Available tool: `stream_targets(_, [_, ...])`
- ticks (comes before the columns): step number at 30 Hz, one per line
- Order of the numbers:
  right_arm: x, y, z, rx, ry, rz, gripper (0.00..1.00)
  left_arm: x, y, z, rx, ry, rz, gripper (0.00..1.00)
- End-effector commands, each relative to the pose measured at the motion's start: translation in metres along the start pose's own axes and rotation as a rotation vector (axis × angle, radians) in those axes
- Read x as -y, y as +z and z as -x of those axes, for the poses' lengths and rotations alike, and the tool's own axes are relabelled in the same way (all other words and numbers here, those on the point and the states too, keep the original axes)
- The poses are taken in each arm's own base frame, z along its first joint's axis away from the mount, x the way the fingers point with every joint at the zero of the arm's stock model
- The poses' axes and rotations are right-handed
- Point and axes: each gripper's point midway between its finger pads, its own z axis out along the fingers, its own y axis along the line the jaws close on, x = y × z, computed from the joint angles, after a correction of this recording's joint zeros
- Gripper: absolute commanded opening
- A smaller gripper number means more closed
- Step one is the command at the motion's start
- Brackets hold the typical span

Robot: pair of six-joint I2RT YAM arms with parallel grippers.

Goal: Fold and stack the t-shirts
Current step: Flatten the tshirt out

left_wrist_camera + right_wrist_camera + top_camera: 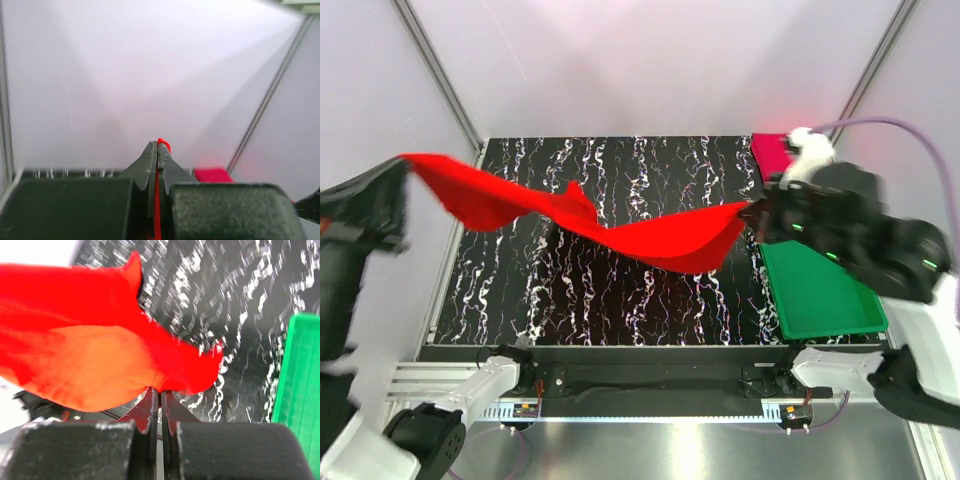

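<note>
Nearest the arm bases, the table (650, 290) lies dark and marbled under the work. Above it the red t-shirt (620, 235) hangs stretched between the two arms, off the surface over most of its span. Its belly sags low in the middle, and I cannot tell whether the lowest fold touches the table.

The left gripper (158, 146) is closed tight on a thin red edge, raised high at the left side. The right gripper (160, 392) is pinched flat on the other end of the same shirt, lower and further right.

The step in hand looks to be spreading the shirt to lay it flat for folding. To do it well:
- Both arms should come down together, with the left end brought level with the right.
- The pull should be even, so the sag flattens out and does not bunch.
- One flap, probably a sleeve, stands up at mid-span; it wants smoothing outward as the cloth lands, or it may end up trapped in a crease.
- Neither grip should let go until the body rests on the table.

On the right, the green tray (820, 300) sits just beside and below the right gripper. The shirt's right end could drape over its rim if laid too far that way.

Farther back, the crimson t-shirt (770, 152) lies at the table's far right corner, partly hidden by the right arm, and is already folded. The right arm's cable (880, 122) loops above it, clear of the cloth.
</note>
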Motion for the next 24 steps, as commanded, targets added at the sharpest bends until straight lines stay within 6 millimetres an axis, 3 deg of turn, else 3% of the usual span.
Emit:
stream_targets(1, [-0.004, -0.052, 0.025, 0.136, -0.055, 0.131, 0.00, 0.025, -0.045, 0.074, 0.262, 0.047, -0.101, 0.00])
stream_targets(4, [-0.014, -0.091, 0.037, 0.227, -0.017, 0.259, 0.00, 0.025, -0.065, 0.098, 0.356, 0.023, -0.089, 0.00])
stream_targets(7, [-0.019, -0.110, 0.044, 0.261, 0.025, 0.315, 0.00, 0.022, -0.067, 0.110, 0.403, 0.001, -0.079, 0.00])
stream_targets(9, [-0.016, -0.112, 0.046, 0.269, 0.063, 0.298, 0.00, 0.020, -0.059, 0.112, 0.411, 0.000, -0.073, 0.00])
stream_targets(12, [-0.010, -0.090, 0.038, 0.226, 0.103, 0.227, 0.00, 0.014, -0.019, 0.092, 0.339, 0.000, -0.050, 0.00])
stream_targets(14, [-0.002, -0.059, 0.026, 0.159, 0.127, 0.120, 0.00, 0.008, 0.024, 0.058, 0.238, 0.009, -0.027, 0.00])
stream_targets(16, [0.004, -0.036, 0.014, 0.105, 0.122, 0.045, 0.00, 0.002, 0.053, 0.029, 0.161, 0.034, -0.016, 0.00])
stream_targets(17, [0.012, -0.011, 0.006, 0.066, 0.109, -0.043, 0.00, -0.008, 0.085, -0.005, 0.083, 0.042, 0.012, 0.00])
stream_targets(19, [0.022, 0.015, 0.001, 0.035, 0.091, -0.145, 0.00, -0.021, 0.115, -0.039, 0.019, 0.064, 0.050, 0.00])
stream_targets(20, [0.035, 0.044, -0.003, -0.010, 0.092, -0.232, 0.00, -0.025, 0.132, -0.059, -0.008, 0.071, 0.055, 0.00])
stream_targets(21, [0.041, 0.059, -0.005, -0.042, 0.097, -0.259, 0.00, -0.034, 0.158, -0.088, -0.070, 0.088, 0.071, 0.00])
stream_targets(23, [0.072, 0.103, -0.007, -0.114, 0.177, -0.332, 0.00, -0.046, 0.188, -0.120, -0.121, 0.127, 0.094, 0.00])
stream_targets(24, [0.084, 0.116, -0.005, -0.123, 0.202, -0.353, 0.00, -0.061, 0.216, -0.159, -0.195, 0.136, 0.124, 0.00])
